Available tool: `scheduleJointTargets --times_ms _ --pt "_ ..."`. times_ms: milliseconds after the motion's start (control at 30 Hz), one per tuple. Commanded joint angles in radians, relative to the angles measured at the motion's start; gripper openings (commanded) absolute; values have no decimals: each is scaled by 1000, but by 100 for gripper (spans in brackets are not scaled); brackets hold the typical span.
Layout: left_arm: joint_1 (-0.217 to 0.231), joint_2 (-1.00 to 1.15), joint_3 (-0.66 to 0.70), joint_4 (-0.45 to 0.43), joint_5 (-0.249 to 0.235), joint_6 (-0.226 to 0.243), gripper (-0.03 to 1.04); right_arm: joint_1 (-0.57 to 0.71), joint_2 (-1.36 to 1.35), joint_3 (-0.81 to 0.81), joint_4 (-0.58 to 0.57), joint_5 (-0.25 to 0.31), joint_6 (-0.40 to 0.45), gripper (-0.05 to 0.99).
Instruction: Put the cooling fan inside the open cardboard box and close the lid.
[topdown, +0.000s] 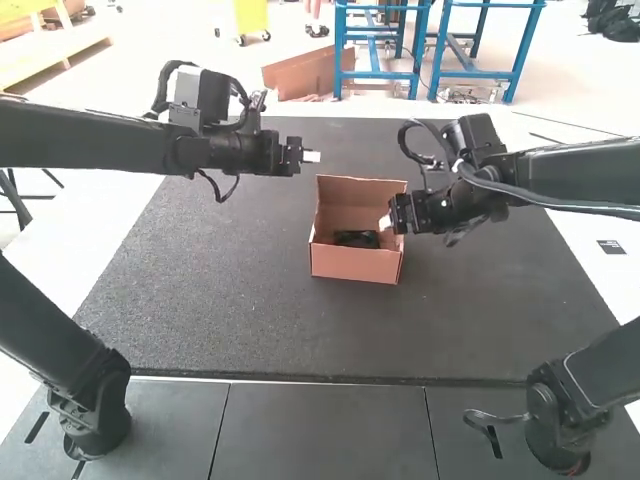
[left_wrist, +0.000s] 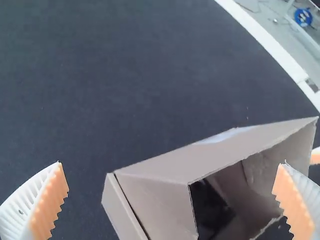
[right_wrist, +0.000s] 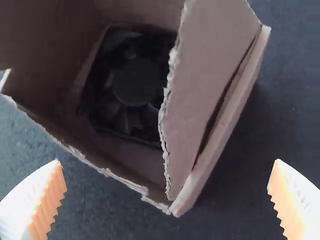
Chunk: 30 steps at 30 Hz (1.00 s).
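A dark mat (topdown: 200, 290) covers the table. Above it the right gripper (topdown: 390, 221) hangs with its fingers spread wide at the right wall of the box (topdown: 355, 262). The left gripper (topdown: 311, 156), also spread, hovers just behind the upright lid (topdown: 360, 203). The fan (topdown: 356, 239) lies flat inside the open box.

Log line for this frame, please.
cooling fan inside cardboard box | lid open | left gripper open, beyond box's back-left corner | right gripper open, at box's right side
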Motion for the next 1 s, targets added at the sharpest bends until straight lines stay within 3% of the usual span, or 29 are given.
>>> scheduleJointTargets --times_ms 0,100,167,233,300,500,667,833,967 --pt "-11 -14 59 15 -91 0 97 -34 -112 62 -6 28 -13 93" --pt "-20 29 104 18 -133 3 97 -88 -204 67 -6 99 -21 93" --pt "-35 65 139 9 -154 3 97 -128 -250 59 24 191 -53 93" --pt "-51 101 174 5 -160 3 97 -164 -267 58 36 246 -86 92" --pt "-60 131 208 3 -176 5 97 -198 -268 59 34 273 -105 92" --pt "-89 245 292 0 -183 8 97 -279 -264 81 30 280 -131 92" --pt "-88 352 348 -3 -182 11 97 -301 -234 124 -36 267 -120 92" --pt "-88 421 384 -89 -182 17 97 -319 -204 157 -124 208 -91 92" --pt "-92 435 368 -172 -180 51 97 -322 -173 182 -174 186 -90 92"
